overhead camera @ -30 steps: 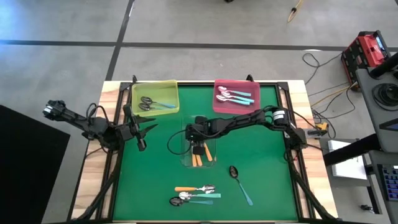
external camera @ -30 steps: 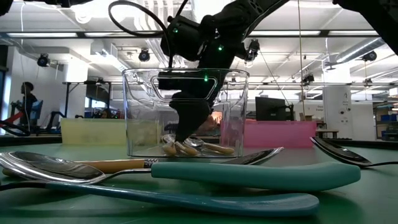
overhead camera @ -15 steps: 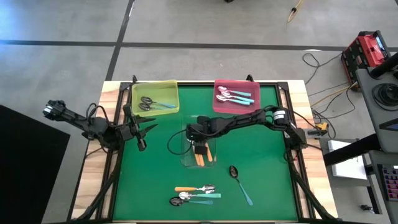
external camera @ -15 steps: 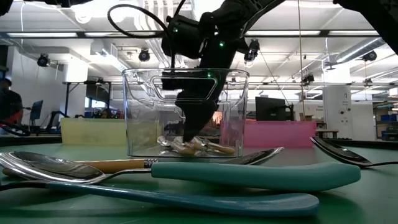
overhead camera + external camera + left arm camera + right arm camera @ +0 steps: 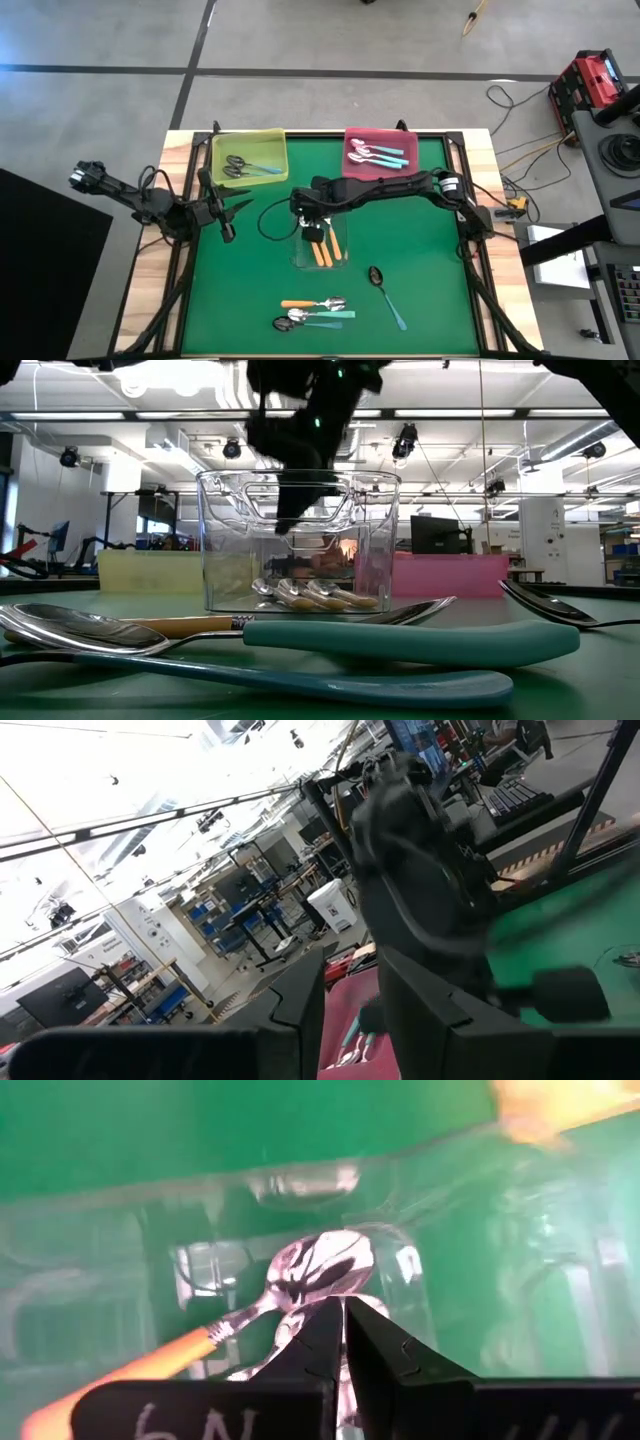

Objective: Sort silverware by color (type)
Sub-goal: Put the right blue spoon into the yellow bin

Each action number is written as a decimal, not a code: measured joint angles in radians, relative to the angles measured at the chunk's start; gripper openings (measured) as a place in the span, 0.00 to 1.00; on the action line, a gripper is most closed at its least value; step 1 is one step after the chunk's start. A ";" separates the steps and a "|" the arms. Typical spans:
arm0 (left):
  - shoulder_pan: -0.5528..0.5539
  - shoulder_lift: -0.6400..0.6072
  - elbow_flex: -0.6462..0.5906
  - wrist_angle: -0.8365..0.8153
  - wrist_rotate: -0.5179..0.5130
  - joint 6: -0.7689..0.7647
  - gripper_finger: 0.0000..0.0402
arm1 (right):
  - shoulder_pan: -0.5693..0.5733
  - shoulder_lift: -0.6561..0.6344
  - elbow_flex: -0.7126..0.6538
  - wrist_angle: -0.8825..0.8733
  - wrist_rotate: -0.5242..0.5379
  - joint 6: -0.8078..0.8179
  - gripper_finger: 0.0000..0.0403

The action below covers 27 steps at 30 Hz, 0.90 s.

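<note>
Even, bright light falls from above on the table, shadows faint. Down low, ceiling strip lights glare white, and the nearest spoons loom soft and out of focus. The left wrist picture is washed out by bright ceiling light, its dark foreground smeared with blur. The right wrist picture is hazy, with glare off the clear tray.
</note>
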 joint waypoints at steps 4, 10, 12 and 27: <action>0.000 0.000 0.000 0.004 0.000 0.004 0.19 | 0.000 -0.002 0.122 -0.122 0.000 0.072 0.02; 0.000 0.000 0.000 0.007 0.000 0.004 0.19 | 0.000 -0.002 0.279 -0.317 -0.002 0.188 0.02; 0.000 0.000 0.000 0.012 0.000 0.004 0.19 | 0.000 -0.002 0.320 -0.386 -0.019 0.239 0.02; 0.000 0.000 0.000 0.039 0.001 0.003 0.19 | 0.148 -0.075 0.282 -0.538 -0.107 0.485 0.02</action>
